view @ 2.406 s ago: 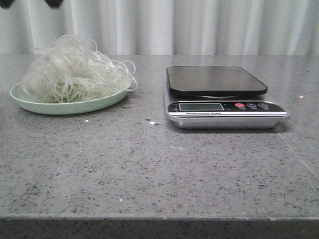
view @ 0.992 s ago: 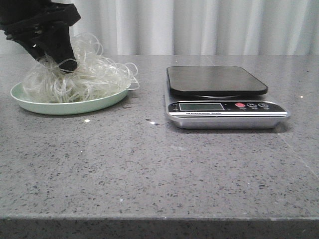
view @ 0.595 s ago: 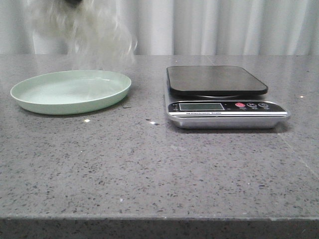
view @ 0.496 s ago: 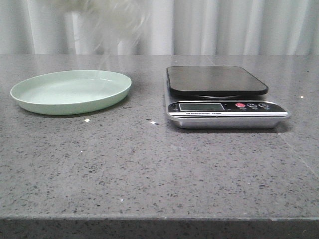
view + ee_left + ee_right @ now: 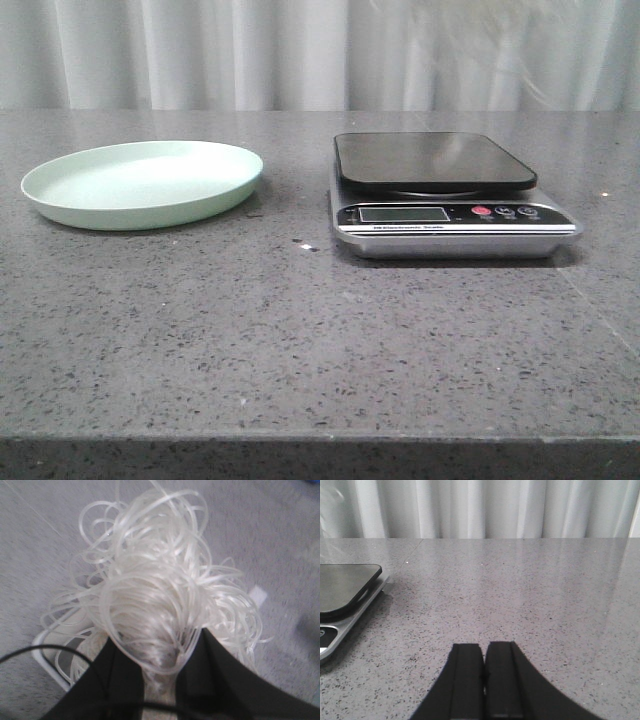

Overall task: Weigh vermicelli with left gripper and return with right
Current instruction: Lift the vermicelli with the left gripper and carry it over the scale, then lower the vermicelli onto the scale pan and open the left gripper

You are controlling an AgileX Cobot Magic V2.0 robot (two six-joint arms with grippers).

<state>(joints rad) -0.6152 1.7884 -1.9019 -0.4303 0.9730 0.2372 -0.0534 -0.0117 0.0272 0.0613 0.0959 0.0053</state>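
Observation:
The vermicelli (image 5: 155,590), a fluffy tangle of translucent whitish loops, hangs in the air with my left gripper (image 5: 157,645) shut on its top. In the left wrist view a pale corner of the scale (image 5: 47,655) shows beneath the strands. The front view shows only a faint whitish blur (image 5: 470,25) at its top edge, above the scale (image 5: 435,165). The pale-green plate (image 5: 60,200) lies bare at the left. My right gripper (image 5: 484,645) is shut on nothing, low over the table to the right of the scale (image 5: 345,587). Neither gripper shows in the front view.
The scale has a black weighing platform and a silver front with a display (image 5: 403,213) and buttons. A grey speckled stone tabletop (image 5: 300,340) runs to the front edge. White curtains (image 5: 250,50) hang behind the table.
My left gripper came down on the vermicelli, lifted it off the plate and carried it right, up past the top of the front view. The plate is now bare.

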